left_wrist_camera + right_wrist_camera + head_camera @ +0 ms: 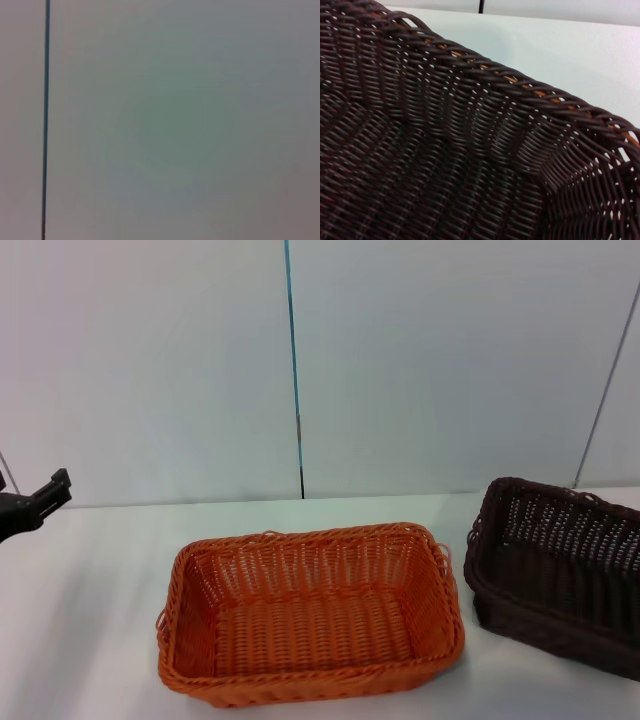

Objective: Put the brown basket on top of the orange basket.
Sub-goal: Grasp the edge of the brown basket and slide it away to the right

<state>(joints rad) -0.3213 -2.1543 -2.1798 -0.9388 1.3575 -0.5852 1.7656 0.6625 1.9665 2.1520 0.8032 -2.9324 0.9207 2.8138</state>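
The orange basket [310,612] sits on the white table, in the middle of the head view, and is empty. The brown basket [560,570] is just to its right, turned at an angle and cut off by the frame's right edge. A small gap separates the two baskets. The right wrist view is filled with the brown basket's inner wall and braided rim [470,125] from very close. My right gripper does not show in any view. My left gripper [40,498] is at the far left, above the table's back edge and well away from both baskets.
The white table [90,580] runs from the left to the front edge. A pale wall with a thin dark vertical seam [295,370] stands behind it. The left wrist view shows only that wall and its seam [46,120].
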